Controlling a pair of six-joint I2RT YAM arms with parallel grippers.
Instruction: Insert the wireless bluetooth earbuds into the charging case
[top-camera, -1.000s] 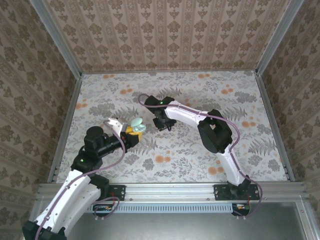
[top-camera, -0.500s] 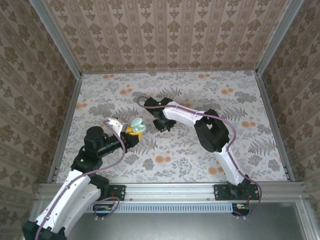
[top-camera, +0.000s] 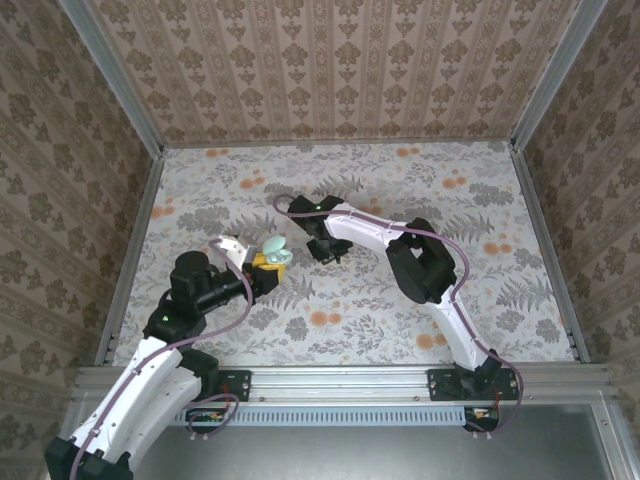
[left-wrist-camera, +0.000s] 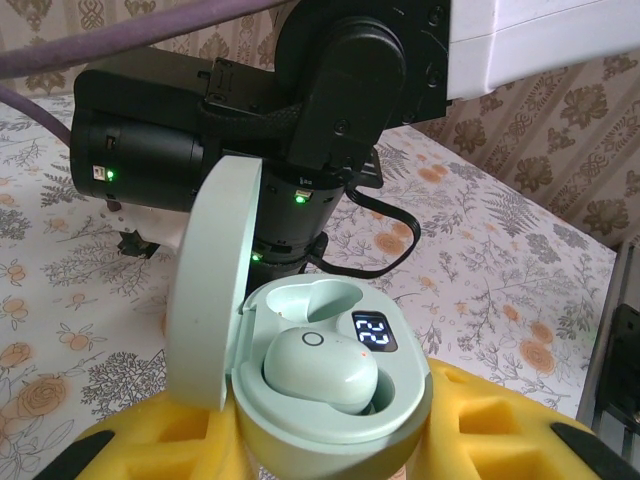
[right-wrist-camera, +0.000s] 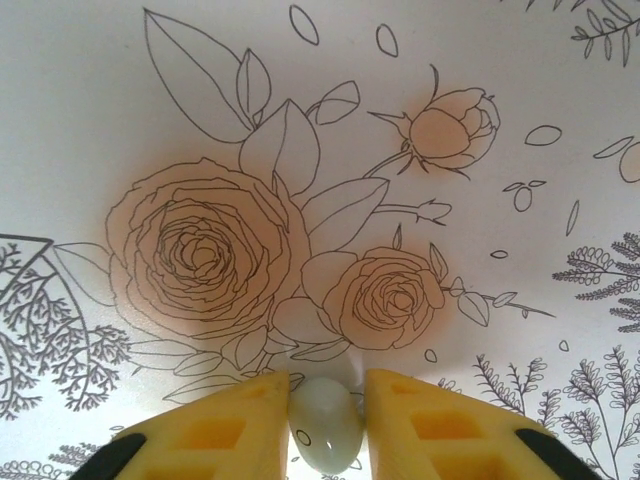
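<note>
Over the floral table (top-camera: 450, 190) the right arm (top-camera: 390, 235) has drawn its elbow leftward since a second ago, and the right gripper (right-wrist-camera: 327, 400) has narrowed onto the loose earbud (right-wrist-camera: 325, 437) lying on the tabletop, pads touching both its sides. The left gripper (left-wrist-camera: 330, 455) clamps the open charging case (left-wrist-camera: 250, 330), with the seated earbud (left-wrist-camera: 320, 368) in one socket.
</note>
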